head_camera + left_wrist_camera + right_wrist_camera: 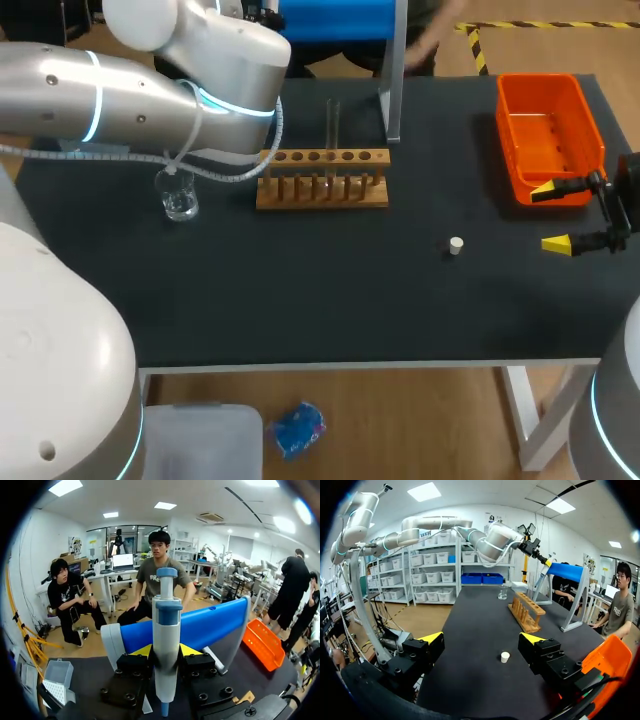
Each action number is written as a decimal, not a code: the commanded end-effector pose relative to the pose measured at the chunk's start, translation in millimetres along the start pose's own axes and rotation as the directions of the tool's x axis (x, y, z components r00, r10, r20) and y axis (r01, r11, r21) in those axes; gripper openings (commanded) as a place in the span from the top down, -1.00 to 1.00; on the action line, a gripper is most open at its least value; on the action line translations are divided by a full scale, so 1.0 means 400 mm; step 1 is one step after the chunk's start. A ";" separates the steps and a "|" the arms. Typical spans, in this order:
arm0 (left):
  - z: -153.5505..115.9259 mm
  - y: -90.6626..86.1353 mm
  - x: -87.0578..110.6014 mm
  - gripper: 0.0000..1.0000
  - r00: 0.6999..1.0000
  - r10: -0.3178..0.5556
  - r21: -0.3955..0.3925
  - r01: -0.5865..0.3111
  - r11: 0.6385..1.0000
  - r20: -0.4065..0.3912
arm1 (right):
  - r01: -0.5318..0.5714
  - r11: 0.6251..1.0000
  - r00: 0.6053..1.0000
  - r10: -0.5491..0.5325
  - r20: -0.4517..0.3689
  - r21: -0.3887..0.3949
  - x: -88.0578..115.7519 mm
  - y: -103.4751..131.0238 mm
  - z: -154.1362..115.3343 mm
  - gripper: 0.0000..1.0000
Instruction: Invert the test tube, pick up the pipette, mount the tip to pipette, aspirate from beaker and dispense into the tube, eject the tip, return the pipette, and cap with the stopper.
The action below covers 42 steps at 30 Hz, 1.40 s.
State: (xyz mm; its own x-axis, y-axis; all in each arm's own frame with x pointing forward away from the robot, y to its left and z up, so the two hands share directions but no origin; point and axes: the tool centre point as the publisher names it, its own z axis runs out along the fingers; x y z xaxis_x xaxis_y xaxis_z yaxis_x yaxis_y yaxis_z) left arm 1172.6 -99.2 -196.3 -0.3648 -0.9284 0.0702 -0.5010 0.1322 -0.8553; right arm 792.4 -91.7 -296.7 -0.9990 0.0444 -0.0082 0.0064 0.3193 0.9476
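Observation:
A grey and blue pipette (166,630) stands upright between the yellow-tipped fingers of my left gripper (166,652), which is shut on it right in front of the blue pipette stand (210,625). In the head view my left arm (200,90) hides that gripper. A clear test tube (332,125) stands upright in the wooden rack (322,190). The glass beaker (178,196) sits left of the rack. A small white stopper (456,245) lies on the mat, a little ahead of my right gripper (481,639), which is open and holds nothing.
An orange bin (550,135) stands at the back right, beside my right gripper (555,217). A white tip box (56,685) with its lid up sits beside my left gripper. The blue stand (340,20) rises behind the rack.

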 end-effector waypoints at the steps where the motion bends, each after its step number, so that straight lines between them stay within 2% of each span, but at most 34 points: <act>1: 0.003 -0.004 0.004 1.00 1.000 -0.003 -0.029 0.004 1.000 0.011 | 0.001 1.000 1.000 -0.001 0.002 0.002 0.003 0.002 -0.001 -1.00; 27: 0.015 0.045 0.004 1.00 0.999 -0.039 -0.076 0.041 0.996 0.027 | 0.001 1.000 1.000 -0.001 0.002 0.002 0.003 0.002 -0.001 -1.00; 28: 0.014 0.046 0.004 0.84 0.999 -0.041 -0.077 0.043 0.996 0.027 | 0.001 1.000 1.000 -0.001 0.002 0.002 0.003 0.002 -0.001 -1.00; 29: 0.013 0.047 0.004 0.21 0.999 -0.042 -0.076 0.044 0.996 0.027 | 0.001 1.000 1.000 -0.001 0.002 0.002 0.003 0.002 -0.001 -1.00; 30: 0.011 0.048 0.003 -0.80 0.999 -0.046 -0.076 0.048 0.996 0.029 | 0.001 1.000 1.000 -0.001 0.002 0.002 0.003 0.002 -0.001 -1.00; 31: 0.010 0.049 0.003 -1.00 0.998 -0.047 -0.075 0.049 0.996 0.029 | 0.001 1.000 1.000 -0.001 0.002 0.002 0.003 0.002 -0.001 -1.00; 42: -0.031 0.050 0.003 -1.00 0.998 -0.056 -0.055 0.058 0.997 0.042 | 0.001 1.000 1.000 -0.001 0.002 0.002 0.003 0.002 -0.001 -1.00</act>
State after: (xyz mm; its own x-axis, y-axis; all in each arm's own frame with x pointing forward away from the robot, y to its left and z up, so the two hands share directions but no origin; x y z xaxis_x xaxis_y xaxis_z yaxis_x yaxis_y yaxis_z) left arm 1159.8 -96.4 -210.9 -0.2982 -0.9499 0.0935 -0.5670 0.0974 -0.8180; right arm 792.4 -91.7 -296.7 -0.9990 0.0444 -0.0082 0.0064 0.3193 0.9476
